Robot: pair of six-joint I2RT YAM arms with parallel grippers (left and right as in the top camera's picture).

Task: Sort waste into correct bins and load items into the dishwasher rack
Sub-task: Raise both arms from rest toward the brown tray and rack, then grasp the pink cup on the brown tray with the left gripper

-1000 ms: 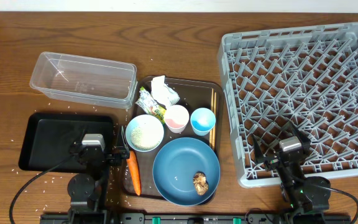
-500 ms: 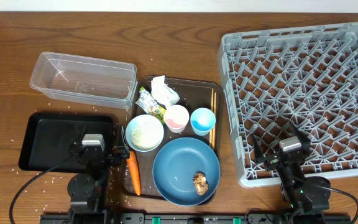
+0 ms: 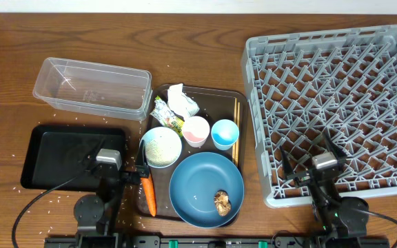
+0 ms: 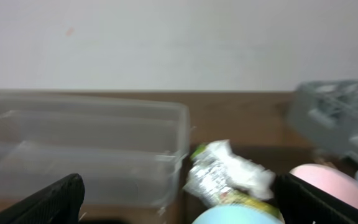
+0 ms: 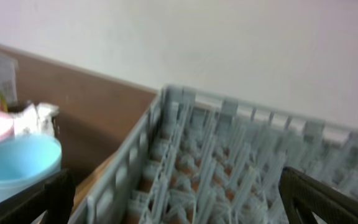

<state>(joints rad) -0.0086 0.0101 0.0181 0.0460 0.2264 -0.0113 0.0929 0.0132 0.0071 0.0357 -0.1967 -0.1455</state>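
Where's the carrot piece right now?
In the overhead view, the carrot lies along the left edge of the brown tray, left of the blue dish and just nearer the robot than the white bowl.

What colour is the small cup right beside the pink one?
The small cup is light blue, clearest in the overhead view.

glossy see-through plastic tub, matte light-grey plastic lattice rack, crumpled white paper, all on grainy brown wood table

serving tray sits between tub and rack.
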